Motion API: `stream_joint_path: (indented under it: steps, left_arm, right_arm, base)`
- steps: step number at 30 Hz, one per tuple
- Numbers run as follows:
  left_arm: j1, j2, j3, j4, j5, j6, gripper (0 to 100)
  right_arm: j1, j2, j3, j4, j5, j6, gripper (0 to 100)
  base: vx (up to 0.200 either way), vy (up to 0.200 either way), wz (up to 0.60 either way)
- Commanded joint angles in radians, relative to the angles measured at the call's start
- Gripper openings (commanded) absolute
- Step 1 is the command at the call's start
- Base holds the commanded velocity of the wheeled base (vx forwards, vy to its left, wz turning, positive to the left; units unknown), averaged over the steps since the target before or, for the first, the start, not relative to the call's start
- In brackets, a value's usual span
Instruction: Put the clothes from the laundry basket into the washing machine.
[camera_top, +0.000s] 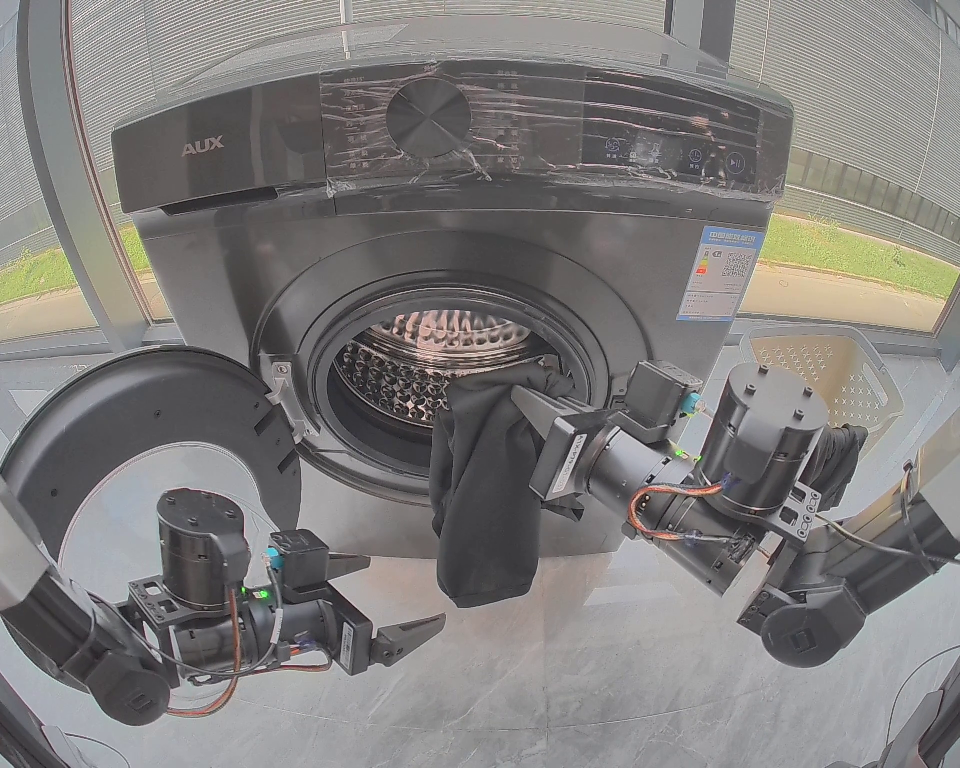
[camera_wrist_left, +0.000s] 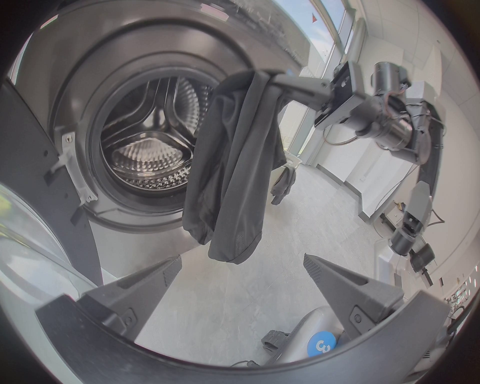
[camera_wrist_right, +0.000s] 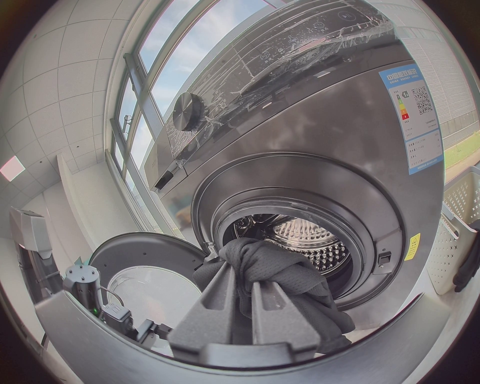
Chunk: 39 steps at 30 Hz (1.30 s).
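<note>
Centrally, the right tool (camera_top: 522, 398) clenches a limp dark garment (camera_top: 485, 500) at the washing machine's (camera_top: 300, 240) round opening, before the dimpled steel drum (camera_top: 440, 335). The left tool (camera_top: 403, 595) hangs released.

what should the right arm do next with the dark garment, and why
Probably push the right gripper forward into the drum before releasing: the dark garment it grips mostly hangs outside, below the door opening.
</note>
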Motion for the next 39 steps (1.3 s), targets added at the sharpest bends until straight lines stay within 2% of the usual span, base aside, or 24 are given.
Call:
stream_joint_path:
  steps: [1,5,9,10,18,26,36,39]
  left_arm:
    - [-0.008,0.116,-0.044,-0.010,0.014,-0.009,100]
    - [-0.006,0.170,-0.073,-0.030,0.015,-0.016,100]
    - [-0.008,0.218,-0.113,-0.068,0.008,-0.084,100]
    - [-0.008,0.225,-0.120,-0.070,0.005,-0.091,100]
    - [-0.008,0.319,-0.169,-0.097,0.002,-0.098,100]
    - [-0.008,0.429,-0.172,-0.228,0.002,-0.099,100]
    - [-0.038,0.510,-0.223,-0.260,0.005,-0.099,100]
    - [-0.040,0.550,-0.251,-0.320,0.015,-0.101,100]
  right_arm:
    - [0.000,0.005,-0.006,-0.002,-0.008,-0.001,0]
    - [0.002,0.008,-0.006,-0.003,-0.010,0.001,0]
    - [0.002,0.018,-0.003,-0.008,-0.013,0.001,0]
    - [0.003,0.018,-0.003,-0.008,-0.013,0.001,0]
    - [0.012,0.021,-0.002,-0.009,-0.016,0.001,0]
    - [0.014,0.022,-0.003,-0.009,-0.016,0.001,0]
    - [0.017,0.033,-0.005,-0.011,-0.017,0.001,0]
    - [0.017,0.033,0.000,-0.011,-0.016,0.001,0]
  base:
    - [0.000,0.000,0.00]
    - [0.000,0.000,0.00]
    - [0.000,0.000,0.00]
    - [0.000,0.000,0.00]
    - [0.000,0.000,0.00]
    - [0.000,0.000,0.00]
    - [0.000,0.000,0.00]
    - [0.000,0.000,0.00]
